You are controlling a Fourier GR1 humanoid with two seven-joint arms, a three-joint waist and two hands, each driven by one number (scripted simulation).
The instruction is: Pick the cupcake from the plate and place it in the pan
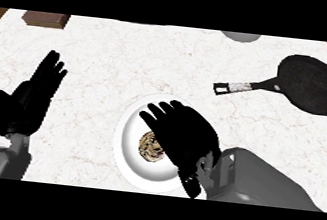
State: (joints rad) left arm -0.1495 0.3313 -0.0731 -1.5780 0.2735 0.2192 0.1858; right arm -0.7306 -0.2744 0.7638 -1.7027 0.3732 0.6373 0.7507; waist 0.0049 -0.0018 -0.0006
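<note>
A white plate (129, 151) lies on the marble counter near the front, in the centre from left to right. On it sits the cupcake (150, 146), brown and speckled, partly hidden by my right hand (184, 137). That hand hovers over the plate with fingers spread and straight, open, right beside and above the cupcake. A black pan (313, 86) with a silver-tipped handle (239, 87) lies at the right rear, holding nothing. My left hand (30, 99) rests open at the left, fingers pointing up, away from the plate.
A brown block (45, 18) sits at the far left rear. A grey round object (241, 36) is cut off by the top edge. Wooden counter edges show at both upper corners.
</note>
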